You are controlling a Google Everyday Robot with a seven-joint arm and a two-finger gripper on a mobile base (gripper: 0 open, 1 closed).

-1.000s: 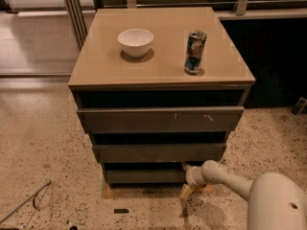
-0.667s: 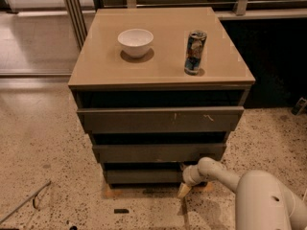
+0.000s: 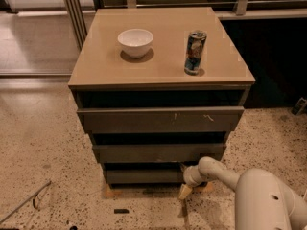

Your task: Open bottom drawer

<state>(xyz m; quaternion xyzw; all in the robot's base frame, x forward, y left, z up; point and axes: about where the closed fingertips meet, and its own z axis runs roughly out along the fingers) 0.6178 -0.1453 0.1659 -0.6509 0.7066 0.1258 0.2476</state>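
Having edged closer, the gripper (image 3: 186, 186), its hold unclear, is reaching the bottom drawer (image 3: 144, 176) beside it, likely needing purchase before pulling.

The one camera looks steeply down from in front of the tan-topped bench (image 3: 163, 61), fairly near. The robot's pale hand (image 3: 184, 191) sits low right of centre, at the slim dark grey-brown bottom drawer (image 3: 144, 175).

Three drawers (image 3: 160, 120), one bowl (image 3: 135, 41), one can (image 3: 195, 52) — end effector (image 3: 185, 190) by bottom drawer (image 3: 144, 175)
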